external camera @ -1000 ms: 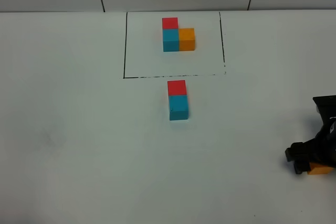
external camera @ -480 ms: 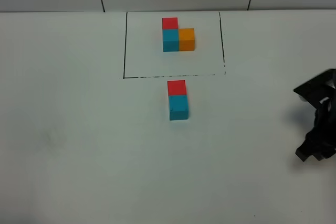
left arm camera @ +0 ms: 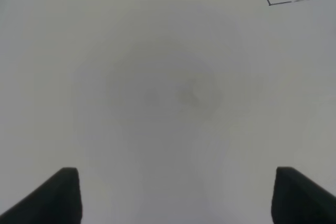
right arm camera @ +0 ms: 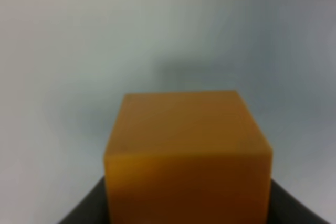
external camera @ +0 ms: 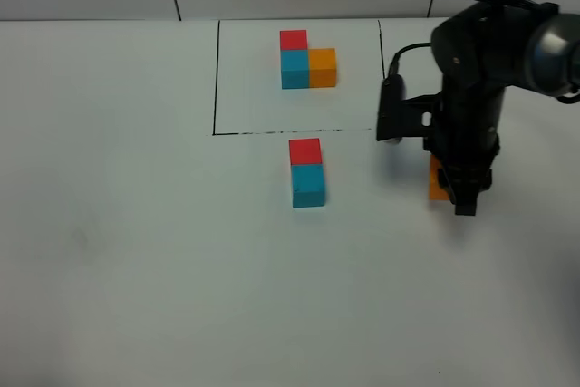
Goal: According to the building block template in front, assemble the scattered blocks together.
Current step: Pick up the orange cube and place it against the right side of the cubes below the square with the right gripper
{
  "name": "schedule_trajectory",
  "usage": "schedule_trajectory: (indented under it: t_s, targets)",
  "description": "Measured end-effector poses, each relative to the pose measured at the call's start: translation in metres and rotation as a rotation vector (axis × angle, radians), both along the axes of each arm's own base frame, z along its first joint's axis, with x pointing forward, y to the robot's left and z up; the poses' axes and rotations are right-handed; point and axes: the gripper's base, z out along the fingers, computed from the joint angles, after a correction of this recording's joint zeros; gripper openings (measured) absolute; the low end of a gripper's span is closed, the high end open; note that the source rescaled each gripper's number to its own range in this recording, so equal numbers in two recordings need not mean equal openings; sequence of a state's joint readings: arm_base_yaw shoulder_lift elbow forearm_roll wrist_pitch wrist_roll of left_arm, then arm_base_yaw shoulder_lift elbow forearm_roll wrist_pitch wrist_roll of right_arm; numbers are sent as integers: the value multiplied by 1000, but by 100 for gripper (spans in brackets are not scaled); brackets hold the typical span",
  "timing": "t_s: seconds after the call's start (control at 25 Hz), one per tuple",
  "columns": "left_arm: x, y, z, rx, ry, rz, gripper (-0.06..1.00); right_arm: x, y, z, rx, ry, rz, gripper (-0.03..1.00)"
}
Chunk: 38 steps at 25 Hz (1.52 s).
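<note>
From the high camera, the right gripper has come in from the right edge of the table, pinching the orange block, which a second ago sat out there. It now hangs right of the joined red block and cyan block, still apart from them. The template lies by the far edge inside its black frame, so only seating orange against cyan's right side seems to remain. The left wrist view shows the left gripper spread over bare table, holding nothing. The right wrist view shows the orange block clamped between dark jaws. No writing or brand is legible.
</note>
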<state>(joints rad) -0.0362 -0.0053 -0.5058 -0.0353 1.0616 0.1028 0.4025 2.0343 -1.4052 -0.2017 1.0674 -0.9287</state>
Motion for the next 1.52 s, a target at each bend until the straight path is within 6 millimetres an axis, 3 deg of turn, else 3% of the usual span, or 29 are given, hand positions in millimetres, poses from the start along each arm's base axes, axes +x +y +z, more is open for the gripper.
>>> schedule_trajectory:
  t_s: [0.28,0.8,1.52]
  targets:
    - [0,0,0,0,0,0,68,12,38,-7,69,18,122,1]
    - [0,0,0,0,0,0,68,16,58,-29,154,-20,136,1]
    - [0,0,0,-1,0,1,68,19,85,-44,196,-33,164,1]
